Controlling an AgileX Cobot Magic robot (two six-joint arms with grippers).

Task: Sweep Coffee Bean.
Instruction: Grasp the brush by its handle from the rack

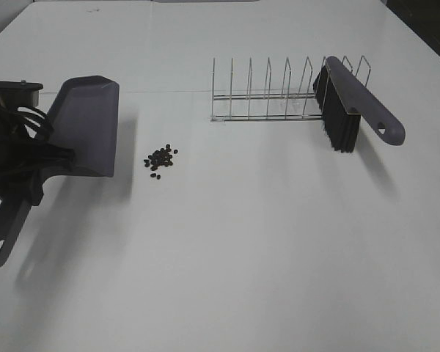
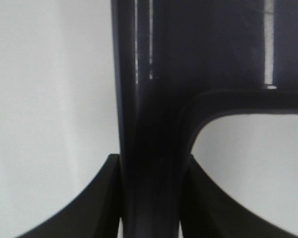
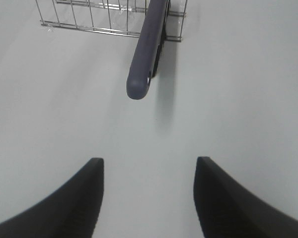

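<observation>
**Two arms at a white worktop: dustpan gripped, brush parked on its rack**

Roughly twenty small dark-brown coffee beans point(image 1: 160, 157) lie in a loose cluster on the white worktop point(image 1: 242, 257), left of centre. Just to their left is the dark grey-purple plastic dustpan point(image 1: 88, 125), its long straight side facing the beans across a narrow strip of bare surface. Whether the pan's edge touches the worktop cannot be told. Its handle runs down toward the near left corner and ends in a hanging hole.

The left jaws are closed on the dustpan handle; the left wrist view shows both dark pads pressed against its stem point(image 2: 154, 198). The left arm point(image 1: 15, 147) covers the join of handle and pan in the high view and partly hides a small dark block point(image 1: 22, 88) behind it.

Beyond and to the right of the beans stands a thin chrome wire rack of upright dividers point(image 1: 268, 95). A grey-purple hand brush with black bristles point(image 1: 359, 99) leans at the rack's right end, bristles down, handle pointing toward the near right.

The right jaws, seen only in the right wrist view, stand apart and hold nothing. Bare worktop separates them from the rounded end of the brush handle point(image 3: 139, 84), which points toward them.
</observation>
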